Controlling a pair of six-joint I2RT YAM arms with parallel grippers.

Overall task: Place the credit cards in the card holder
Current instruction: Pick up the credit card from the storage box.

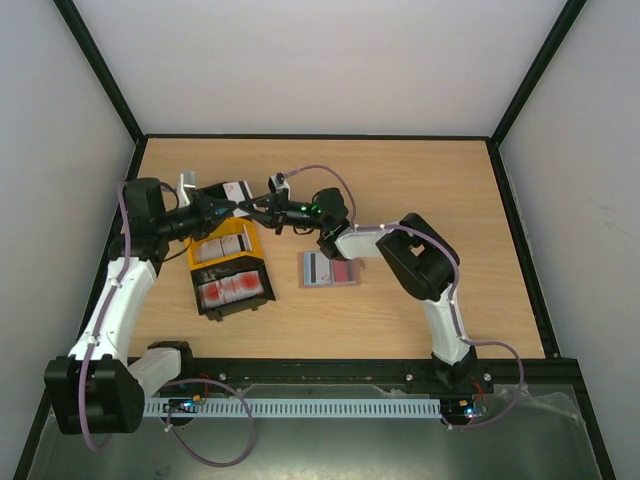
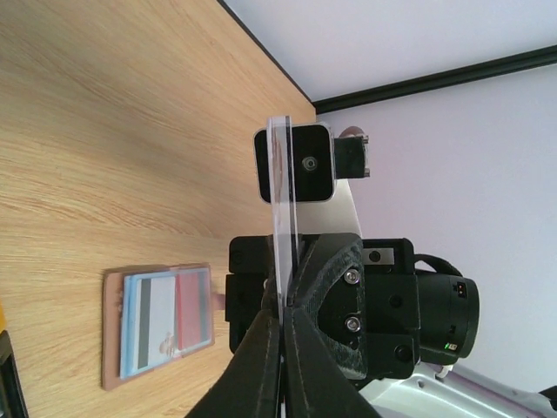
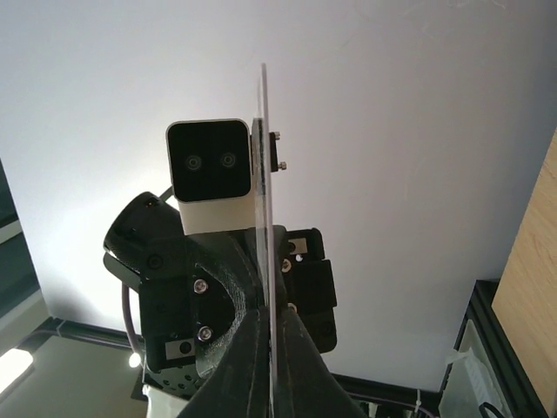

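My two grippers meet tip to tip in the air above the yellow tray's far end. The left gripper (image 1: 231, 205) (image 2: 285, 300) and the right gripper (image 1: 264, 212) (image 3: 274, 318) are both shut on one pale credit card, which shows edge-on in the left wrist view (image 2: 280, 192) and the right wrist view (image 3: 264, 157). The card holder (image 1: 329, 269) (image 2: 113, 335) lies open and flat on the table to the right of the trays. A teal-and-white card with a dark stripe (image 2: 148, 322) and a red card (image 2: 191, 305) sit in it.
A yellow tray (image 1: 245, 243) holds a card. A black tray (image 1: 235, 290) in front of it holds red-and-white cards. Both stand left of the wallet. Black frame rails border the table.
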